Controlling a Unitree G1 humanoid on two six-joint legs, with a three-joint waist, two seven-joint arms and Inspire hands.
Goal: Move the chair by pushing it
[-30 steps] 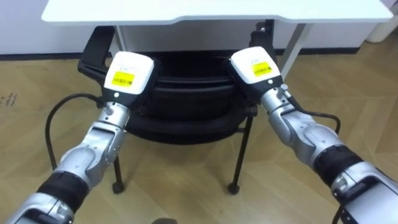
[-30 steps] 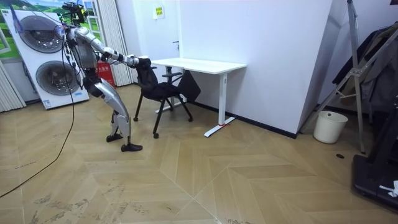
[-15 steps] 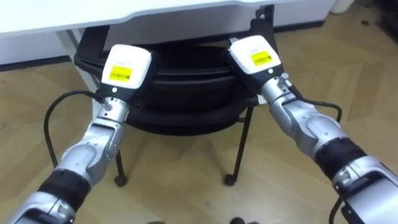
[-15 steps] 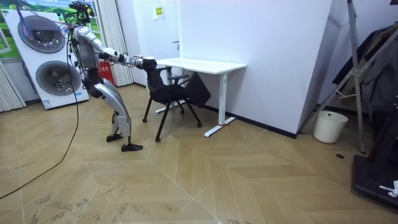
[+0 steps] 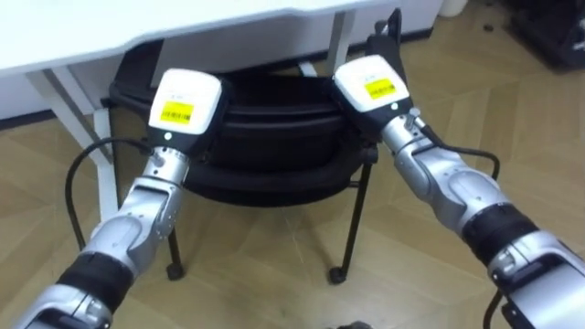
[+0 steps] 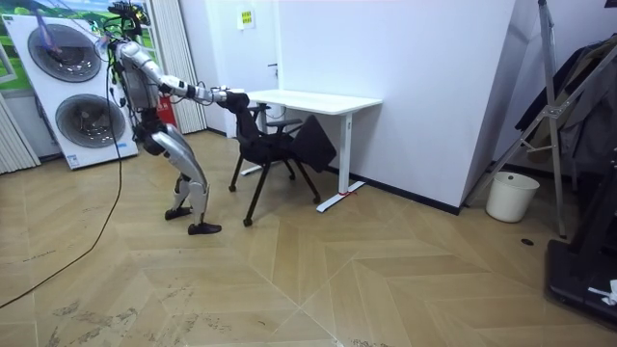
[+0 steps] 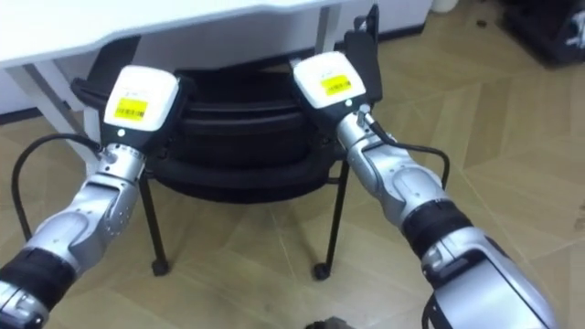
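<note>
So the left hand [image 5: 187, 105] and right hand [image 5: 370, 84] are against the back of the black chair [image 5: 265, 137], half under the white counter [image 5: 91, 27] (can't tell if they're gripping).

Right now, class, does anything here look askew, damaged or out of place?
Slightly: the black chair sits at an angle to the white desk, its backrest not parallel with the desk's edge. The left hand and right hand are both against the backrest. Nothing looks spilled or damaged.

White-backed left hand [image 5: 187, 102] and right hand [image 5: 370, 84], yellow labels, silver forearms, black bands, black wrist cables.
</note>
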